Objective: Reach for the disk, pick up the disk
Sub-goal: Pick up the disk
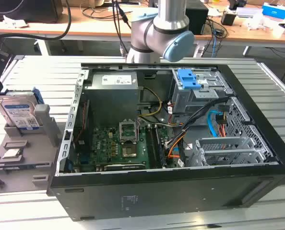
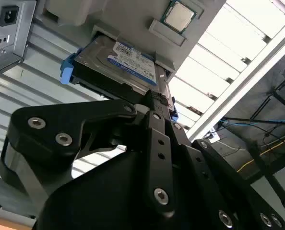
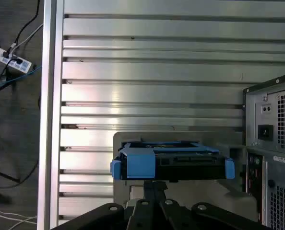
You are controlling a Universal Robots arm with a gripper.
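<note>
Fingers (image 3: 148,191): clenched together, nothing gripped between them. In both wrist views they point straight at the disk (image 3: 181,160), with the tips just short of its near edge. Whether they touch it cannot be told.

Disk: directly ahead of the fingers, standing on edge in a slot of a grey holder (image 3: 125,140), not lifted. A blue bracket (image 3: 137,160) wraps its ends. Its narrow connector edge faces the fingers. In the second wrist view the face with the white-and-blue label is in view.

Chip (image 2: 178,14): small, square and silver. It lies flat on the holder, beyond the disk from the fingers and apart from it.

Table (image 3: 157,62): ribbed aluminium slats under the holder, running on past the disk.

Case (image 3: 272,143): black, off to one side of the fingers and beside the holder, with its socketed rear panel toward the wrist cameras. In the exterior view it lies on its side with the lid off and a green board (image 1: 118,143) exposed. A metal cage (image 1: 200,96) with a blue latch (image 1: 188,79) on top sits at the end farthest from the fingers.

Arm (image 1: 157,28): a grey joint with a blue cap rises behind the case.
</note>
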